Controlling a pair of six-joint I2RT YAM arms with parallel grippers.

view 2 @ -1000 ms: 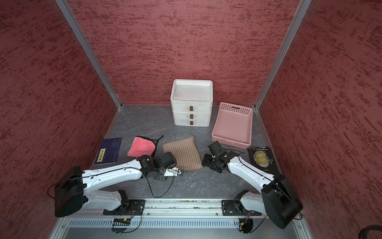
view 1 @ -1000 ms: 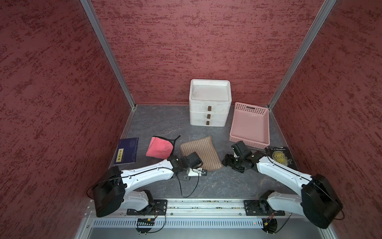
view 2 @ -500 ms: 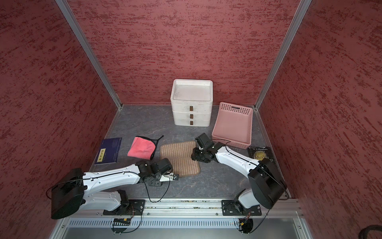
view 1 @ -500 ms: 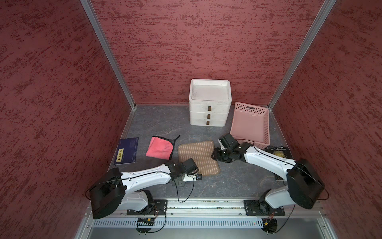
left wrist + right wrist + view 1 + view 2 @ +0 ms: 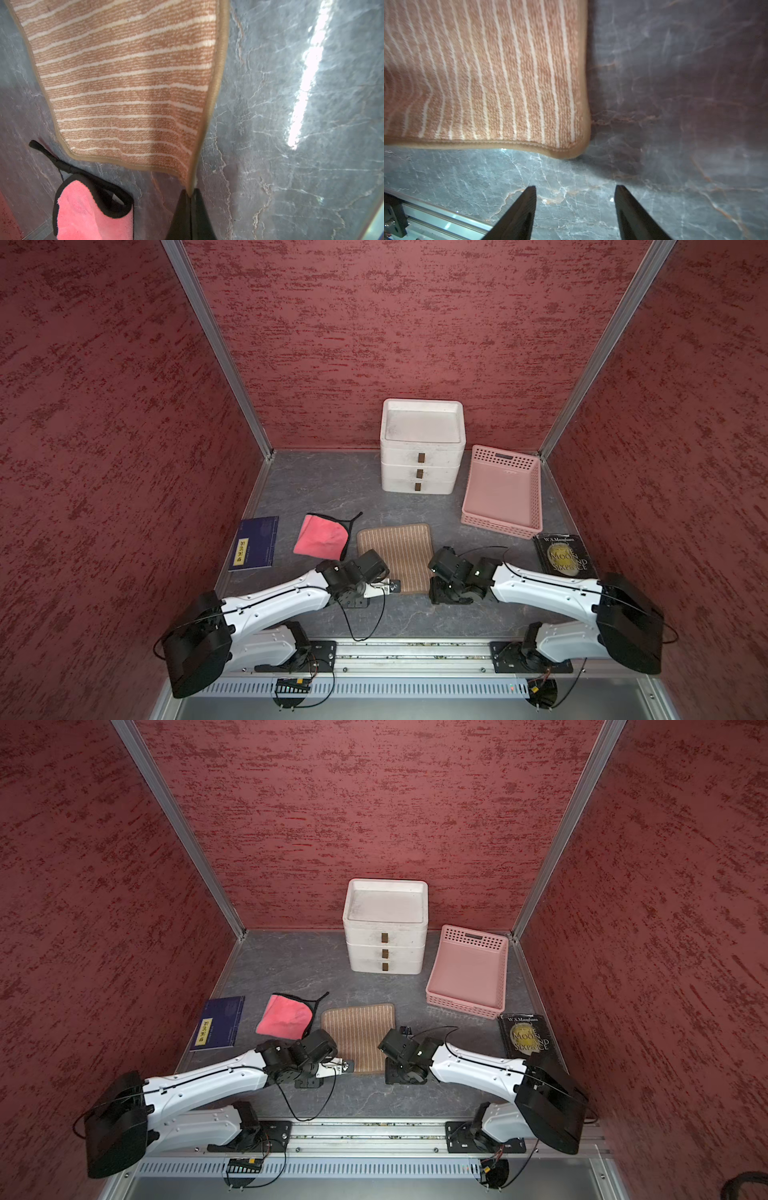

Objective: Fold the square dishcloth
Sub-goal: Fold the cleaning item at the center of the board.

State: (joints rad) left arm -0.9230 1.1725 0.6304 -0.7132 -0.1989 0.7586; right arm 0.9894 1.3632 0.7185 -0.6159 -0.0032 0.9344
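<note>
Your tan striped dishcloth (image 5: pixel 395 553) lies spread flat near the front middle of the grey marbled tabletop (image 5: pixel 332 489), between the two arms, showing in both top views. Your left gripper (image 5: pixel 190 194) is clamped tight on the cloth's near corner on the left arm's side; in the left wrist view the hemmed edge runs straight into the closed jaws, and that corner is drawn up a little off the surface. Your right gripper (image 5: pixel 575 191) sits just off the near corner on the other side, its fingers (image 5: pixel 521 212) spread apart with only bare tabletop between them and the rounded corner of the cloth a little beyond the tips, not touching. Just beside the dishcloth on the left arm's side lies a pink cloth (image 5: pixel 322 537) with a black trim, and past it a blue book (image 5: pixel 254 543). Toward the back wall stands a white three-drawer unit (image 5: pixel 422 456), with a pink basket (image 5: pixel 503 458) next to it. A black paperback (image 5: pixel 565 558) lies in front of the basket, beside the right arm.
</note>
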